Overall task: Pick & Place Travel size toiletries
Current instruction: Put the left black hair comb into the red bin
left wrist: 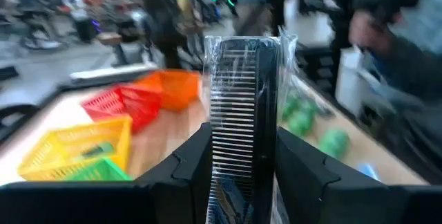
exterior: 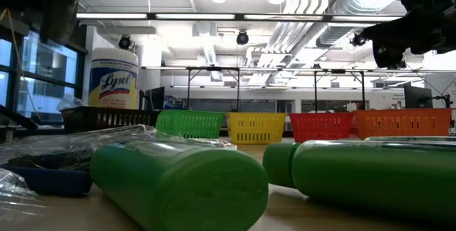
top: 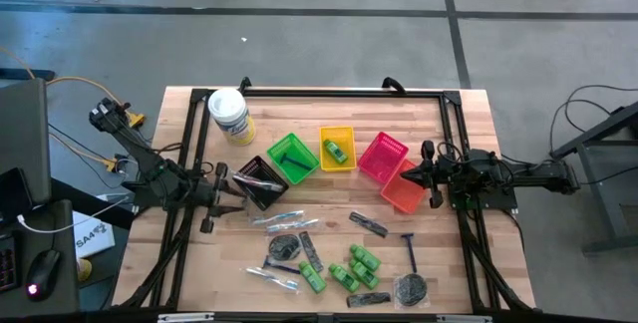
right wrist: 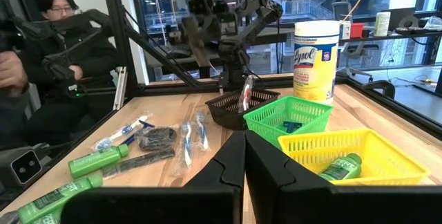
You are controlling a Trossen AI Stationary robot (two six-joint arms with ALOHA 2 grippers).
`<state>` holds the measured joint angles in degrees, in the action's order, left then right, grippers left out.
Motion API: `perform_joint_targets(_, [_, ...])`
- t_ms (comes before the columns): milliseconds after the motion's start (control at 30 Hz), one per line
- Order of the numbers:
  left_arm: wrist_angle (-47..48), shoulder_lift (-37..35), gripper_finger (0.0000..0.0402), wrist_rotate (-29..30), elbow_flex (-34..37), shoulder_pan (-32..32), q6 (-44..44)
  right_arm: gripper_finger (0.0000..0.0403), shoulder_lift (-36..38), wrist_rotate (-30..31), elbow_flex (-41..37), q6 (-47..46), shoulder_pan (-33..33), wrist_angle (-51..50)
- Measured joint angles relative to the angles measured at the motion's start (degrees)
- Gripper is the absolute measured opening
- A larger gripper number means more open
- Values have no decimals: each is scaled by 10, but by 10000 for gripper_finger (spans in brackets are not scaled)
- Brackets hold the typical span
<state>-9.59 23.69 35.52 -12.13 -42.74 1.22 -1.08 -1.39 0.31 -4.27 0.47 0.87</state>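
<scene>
My left gripper (top: 236, 185) is at the left rim of the black basket (top: 261, 181), shut on a dark comb in clear wrap (left wrist: 242, 106). The right wrist view shows that comb (right wrist: 244, 97) over the black basket (right wrist: 228, 111). My right gripper (top: 423, 170) is shut and hovers by the orange basket (top: 404, 193), touching nothing. Loose on the near half of the table lie green mini bottles (top: 351, 268), a blue-handled razor (top: 409, 251), a round dark packet (top: 411, 288), flat combs (top: 369, 223) and wrapped sticks (top: 284, 219). My left gripper pinches the wrapped comb between its two fingers (left wrist: 190, 165), one on each long edge, at the comb's lower part (left wrist: 238, 175). The comb stands upright, across the fingers at their tips. It is lifted, its free end (right wrist: 243, 106) over the black basket.
A row of baskets crosses the table's middle: black, green (top: 292, 157), yellow (top: 337, 148) with a green bottle inside, red (top: 384, 154), orange. A white tub with a yellow label (top: 229, 114) stands at the far left. A black frame (top: 339, 92) rims the table. A person (right wrist: 62, 37) sits beyond it.
</scene>
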Motion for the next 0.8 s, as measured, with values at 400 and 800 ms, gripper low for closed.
perform_joint_targets(400, [-35, 249, 124, 41, -175, 80, -4, 2, 0, -1, 0, 0, 0, 1])
perform_joint_targets(800, [-27, 483, 124, -202, -385, 287, -1, 2, 0, -3, 0, 13, 0, 1])
